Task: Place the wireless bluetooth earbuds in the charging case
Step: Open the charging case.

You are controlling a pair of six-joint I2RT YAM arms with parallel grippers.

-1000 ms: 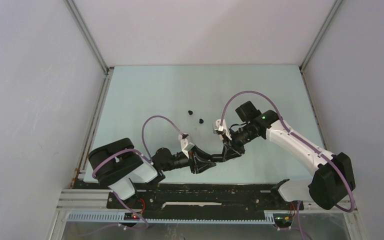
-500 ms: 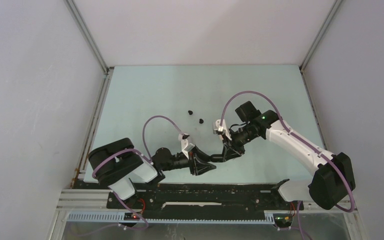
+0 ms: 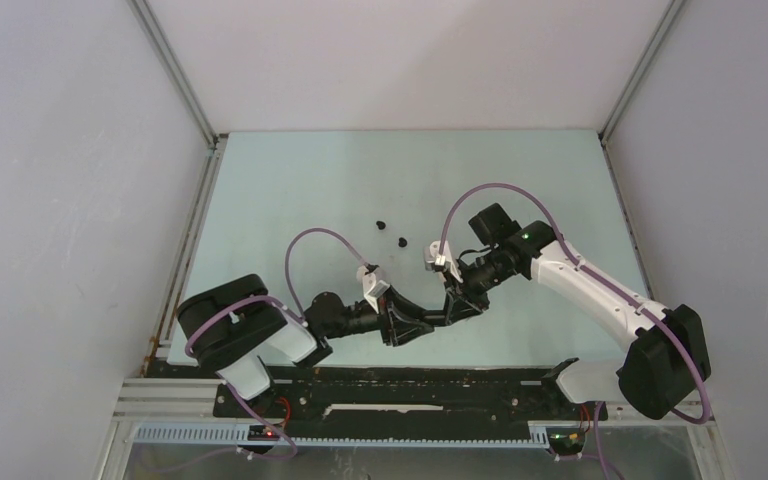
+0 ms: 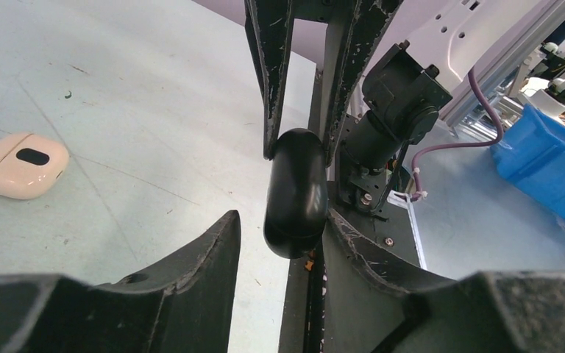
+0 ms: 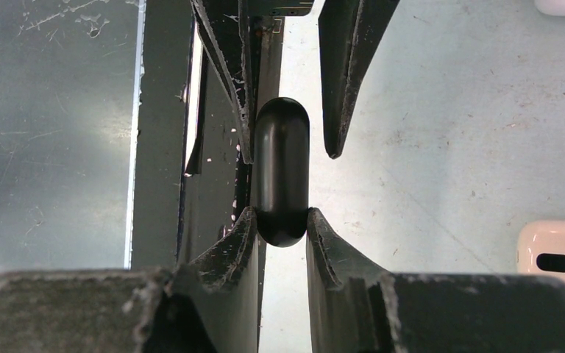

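Wireless bluetooth earbuds (image 3: pixel 381 223), a black pair, lie loose on the desk (image 3: pixel 290 180), well beyond both sets of jaws.

Top view: the left and right jaws meet tip to tip. What sits between them is too small to tell. The arms have barely shifted over the last second.

Left wrist view: the black charging case (image 4: pixel 296 193), apparently closed, is seen edge-on between the two sets of jaws. The left jaws have eased apart and now stand partly open. One finger (image 4: pixel 191 272) is clear of the case and the other just touches it. The right jaws, entering from above, pinch the case's far end. A cream case (image 4: pixel 20 165) lies on the desk, well off to the left of the jaws.

Right wrist view: the right jaws are closed narrowly on the black case (image 5: pixel 281 173), with both sides in contact.

Judgement: a hand-over of the case to the right arm is nearly complete. The case is not yet opened and no bud is inserted.
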